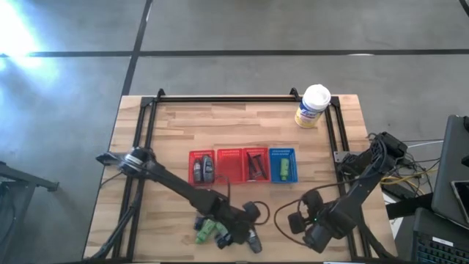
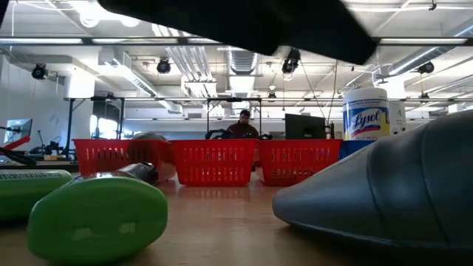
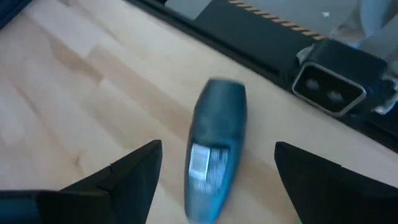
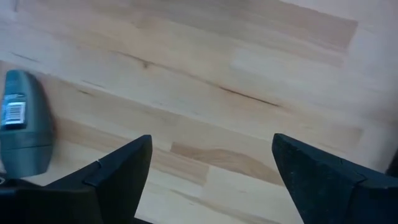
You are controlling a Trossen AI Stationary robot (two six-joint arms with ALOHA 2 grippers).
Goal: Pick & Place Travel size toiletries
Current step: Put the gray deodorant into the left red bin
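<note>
At the table's 6 o'clock edge the left gripper [image 3: 214,180] hangs wide open and empty, fingers either side of a grey bottle [image 3: 214,149] lying flat, green tubes [image 1: 207,231] at its 9 o'clock, while the right gripper [image 4: 211,180], also spread and empty, waits at 5 o'clock.

Lying close on the wooden bench [image 2: 222,222]: a bright green tube [image 2: 100,218] at left, a second green tube [image 2: 29,193] just behind it, a grey oval bottle [image 2: 392,196] filling the right. Standing farther back: a row of red mesh baskets [image 2: 214,162], a white-lidded Lysol tub [image 2: 366,111] beside them. Sitting beyond, in the room: a person [image 2: 244,125]. Overhanging the top: a dark arm [image 2: 244,22].
</note>
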